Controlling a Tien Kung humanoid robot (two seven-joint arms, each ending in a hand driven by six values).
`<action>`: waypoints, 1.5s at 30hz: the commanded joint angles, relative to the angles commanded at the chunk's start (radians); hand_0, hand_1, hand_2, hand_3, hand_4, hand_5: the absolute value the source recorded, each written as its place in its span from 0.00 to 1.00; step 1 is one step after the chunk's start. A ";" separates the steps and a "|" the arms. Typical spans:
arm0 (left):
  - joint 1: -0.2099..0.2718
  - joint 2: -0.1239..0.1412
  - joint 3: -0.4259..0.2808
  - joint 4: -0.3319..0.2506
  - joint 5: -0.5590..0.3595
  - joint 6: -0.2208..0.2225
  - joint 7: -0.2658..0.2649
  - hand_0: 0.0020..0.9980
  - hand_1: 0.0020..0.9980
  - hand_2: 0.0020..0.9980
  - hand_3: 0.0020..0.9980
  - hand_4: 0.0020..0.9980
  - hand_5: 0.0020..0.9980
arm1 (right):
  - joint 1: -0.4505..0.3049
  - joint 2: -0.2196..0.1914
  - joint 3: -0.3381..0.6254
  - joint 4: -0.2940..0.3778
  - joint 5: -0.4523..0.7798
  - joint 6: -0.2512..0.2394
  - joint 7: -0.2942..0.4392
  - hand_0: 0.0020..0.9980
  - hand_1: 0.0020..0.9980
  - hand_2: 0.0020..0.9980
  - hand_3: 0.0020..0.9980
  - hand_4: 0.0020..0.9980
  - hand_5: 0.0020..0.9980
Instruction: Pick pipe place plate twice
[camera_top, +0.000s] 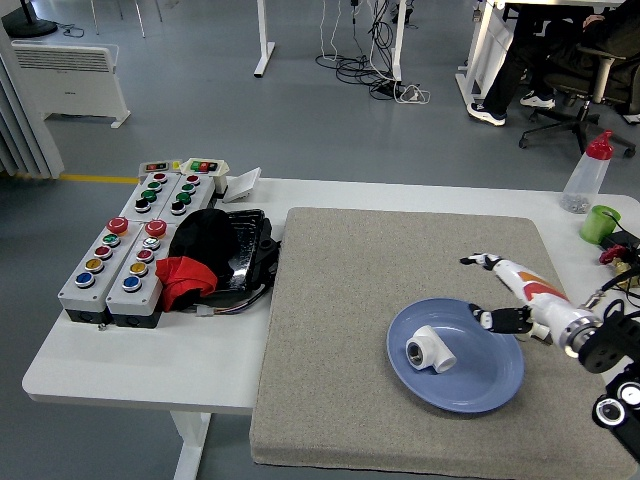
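Grey mat (400, 330) fills the tabletop's middle; on it, lower right, the blue plate (480, 385) carries the white pipe (428, 351), lying left of centre. The right hand (508, 300) hangs released at the rim; a stray sweep could knock the pipe rolling.

Robotics lab in an open office. White worktop (150, 372) with grey mat (350, 300); push-button control boxes (135, 245) at left. Far side: grey floor, loose cables (365, 65), desk legs, wall heater (65, 75), office chair (590, 95) at far right.
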 joint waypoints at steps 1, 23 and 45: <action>0.000 0.000 0.000 0.000 0.000 0.000 0.000 0.61 0.57 0.59 0.60 0.58 1.00 | 0.001 -0.003 0.006 -0.012 0.001 0.001 0.000 0.99 0.91 0.98 0.88 0.69 0.27; 0.011 0.000 -0.012 -0.005 0.020 0.004 0.013 0.61 0.57 0.59 0.60 0.58 1.00 | 0.031 -0.043 -0.048 -0.194 0.109 0.062 0.029 0.99 0.91 0.98 0.88 0.70 0.27; 0.000 0.000 -0.002 -0.003 0.008 0.002 0.009 0.61 0.57 0.59 0.60 0.58 1.00 | 0.136 0.011 -0.187 -0.427 0.211 0.011 0.146 0.99 0.90 0.98 0.89 0.71 0.27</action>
